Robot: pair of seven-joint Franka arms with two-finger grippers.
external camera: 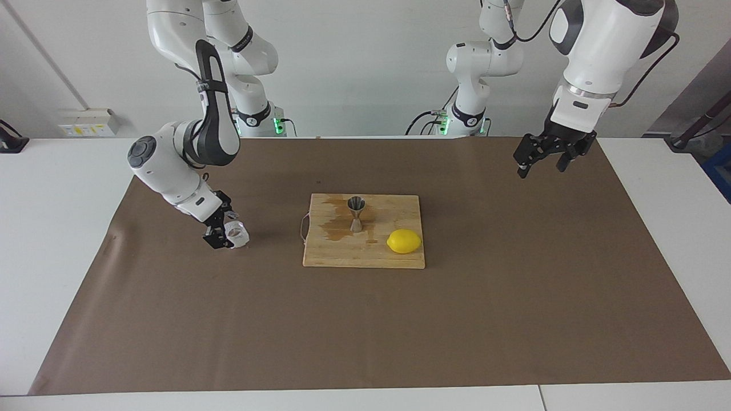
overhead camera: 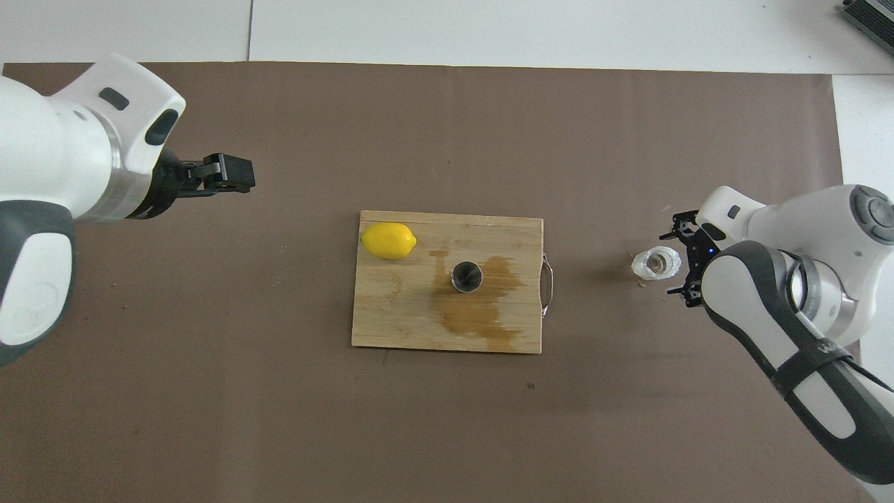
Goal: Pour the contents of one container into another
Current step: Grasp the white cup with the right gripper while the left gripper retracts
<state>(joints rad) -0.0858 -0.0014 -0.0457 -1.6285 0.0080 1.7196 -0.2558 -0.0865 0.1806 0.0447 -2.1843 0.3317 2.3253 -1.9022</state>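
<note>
I see the desk (external camera: 63, 228) under brown paper (external camera: 514, 297), wide bare margins around the cutting board (external camera: 342, 254). Left pincer (external camera: 542, 157) hangs spread over paper. Right pincer (external camera: 225, 231) brackets the cup (external camera: 237, 234), spread. Jigger (external camera: 356, 213) upright mid-board.

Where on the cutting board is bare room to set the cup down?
Bare wood: the cutting board corner nearest the left arm's base. Taken: the jigger in a wet stain mid-board, the lemon at one corner. The cup stands off-board between the right gripper fingers.
</note>
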